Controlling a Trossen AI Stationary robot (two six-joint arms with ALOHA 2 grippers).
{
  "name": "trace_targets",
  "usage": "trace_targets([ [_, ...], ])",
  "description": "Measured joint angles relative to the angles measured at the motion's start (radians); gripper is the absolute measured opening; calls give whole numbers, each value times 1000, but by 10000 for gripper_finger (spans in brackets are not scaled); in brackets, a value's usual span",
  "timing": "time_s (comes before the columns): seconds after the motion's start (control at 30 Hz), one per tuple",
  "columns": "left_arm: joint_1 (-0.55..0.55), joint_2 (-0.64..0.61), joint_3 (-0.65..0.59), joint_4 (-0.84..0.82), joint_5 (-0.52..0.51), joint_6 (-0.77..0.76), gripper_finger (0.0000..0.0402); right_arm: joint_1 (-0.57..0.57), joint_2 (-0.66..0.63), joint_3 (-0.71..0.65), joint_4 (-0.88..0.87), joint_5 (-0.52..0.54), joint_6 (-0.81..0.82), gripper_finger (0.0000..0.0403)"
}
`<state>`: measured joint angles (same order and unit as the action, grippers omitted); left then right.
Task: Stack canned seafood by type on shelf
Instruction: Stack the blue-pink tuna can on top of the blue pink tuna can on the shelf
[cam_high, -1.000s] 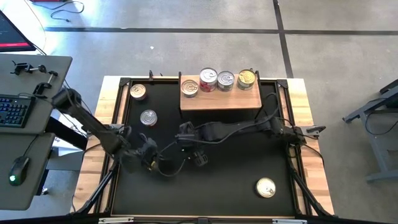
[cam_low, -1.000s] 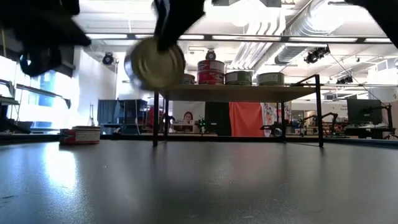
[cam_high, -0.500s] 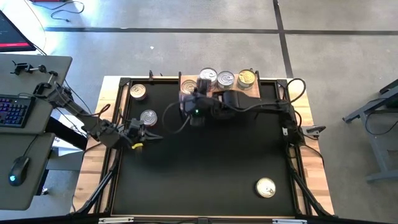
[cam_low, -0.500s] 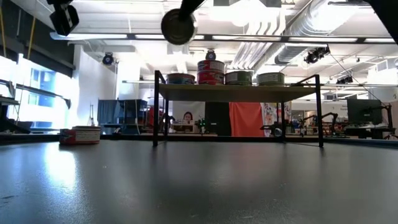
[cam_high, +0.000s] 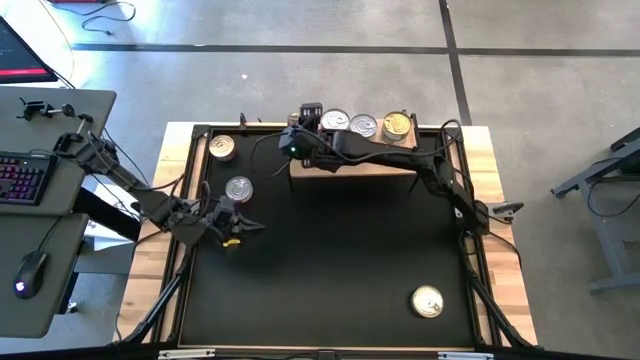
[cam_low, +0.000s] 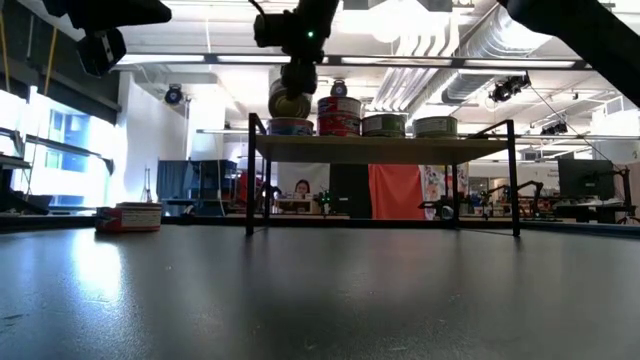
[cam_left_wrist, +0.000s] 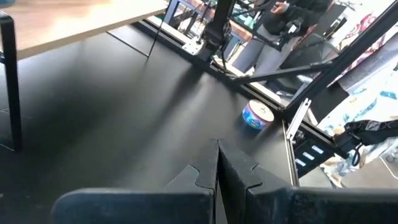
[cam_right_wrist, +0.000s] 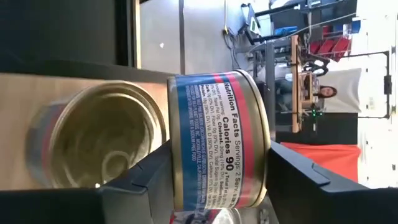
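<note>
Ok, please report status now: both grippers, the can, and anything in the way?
Right gripper holds a can above the shelf, over another can. Left gripper shut, empty, raised at table's left. Nothing blocking.

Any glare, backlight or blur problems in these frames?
Low view: bright ceiling lights backlight the right gripper and its can, leaving both dark above the shelf. Left wrist view: the left gripper is sharp, the background soft. Right wrist view: the held can's label is readable, the shelf can blurry.
</note>
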<state>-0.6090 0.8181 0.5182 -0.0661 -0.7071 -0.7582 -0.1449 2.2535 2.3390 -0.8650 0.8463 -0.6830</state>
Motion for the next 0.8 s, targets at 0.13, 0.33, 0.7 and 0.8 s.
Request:
trace_targets([
  [0.13, 0, 11, 0, 2, 7, 0, 0, 0, 1, 0, -5, -31, 9, 192],
  [0.33, 1, 16, 0, 0, -7, 1, 0, 9, 2, 0, -23, -44, 5, 201],
  [0.7, 1, 16, 0, -20, -10, -26, 0, 7, 2, 1, -32, -6, 63, 203],
  [0.8, 1, 16, 0, -20, -10, -27, 0, 6, 2, 1, -34, -6, 65, 204],
])
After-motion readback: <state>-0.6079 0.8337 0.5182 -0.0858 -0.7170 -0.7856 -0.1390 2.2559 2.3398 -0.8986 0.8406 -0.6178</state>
